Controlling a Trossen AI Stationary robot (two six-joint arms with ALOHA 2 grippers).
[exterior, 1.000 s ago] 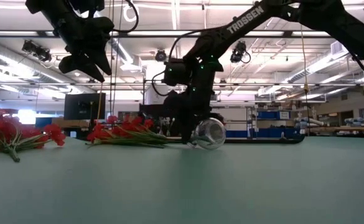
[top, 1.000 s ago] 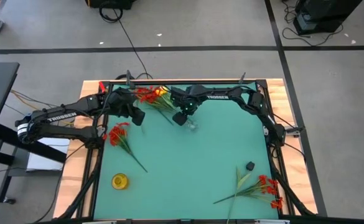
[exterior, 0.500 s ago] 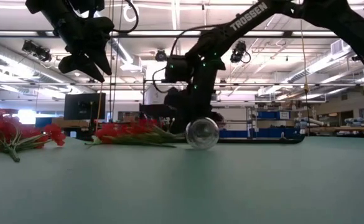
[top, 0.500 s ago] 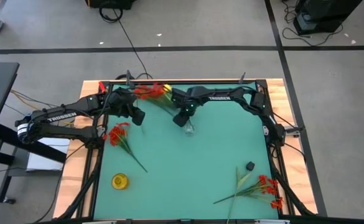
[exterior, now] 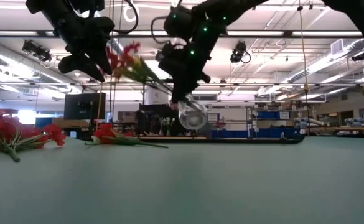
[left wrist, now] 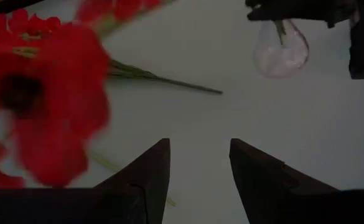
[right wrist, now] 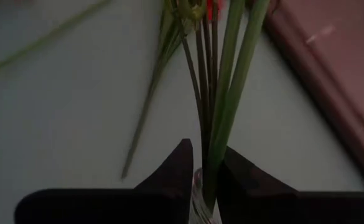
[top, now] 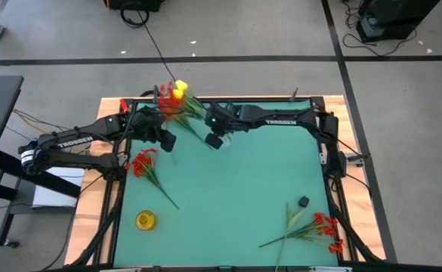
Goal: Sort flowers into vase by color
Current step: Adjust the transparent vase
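A round clear glass vase (exterior: pixel 192 116) hangs in the air below my right gripper (right wrist: pixel 205 158), which is shut at its neck. Flowers with red and yellow blossoms (top: pixel 177 97) stick out of the vase, slanting up toward the table's far left. One red sprig (exterior: pixel 116 137) lies flat on the mat below them. My left gripper (left wrist: pixel 199 155) hovers open just left of the vase (left wrist: pixel 281 48), above the mat, with nothing between its fingers. More red flowers lie at the left (top: pixel 145 165) and at the near right (top: pixel 323 227). My right gripper is shut around the vase's neck (right wrist: pixel 198 186), where the green stems (right wrist: pixel 222 112) leave its mouth and run on between the fingertips. I cannot tell whether the pads press on glass or on stems. The vase is lifted clear and tilted, its bulb (exterior: pixel 192 116) lowest.
A yellow round object (top: pixel 145 220) lies at the near left of the green mat, and a small black object (top: pixel 303 202) at the near right. The table frame's far rail (top: pixel 228 99) runs close behind both grippers. The mat's middle (top: pixel 236 189) is bare.
My right gripper has risen and moved toward the table's far left with the vase. The vase lay on its side on the mat and now hangs clear of it. The flowers in it have swung up off the mat, while one red sprig has stayed lying there.
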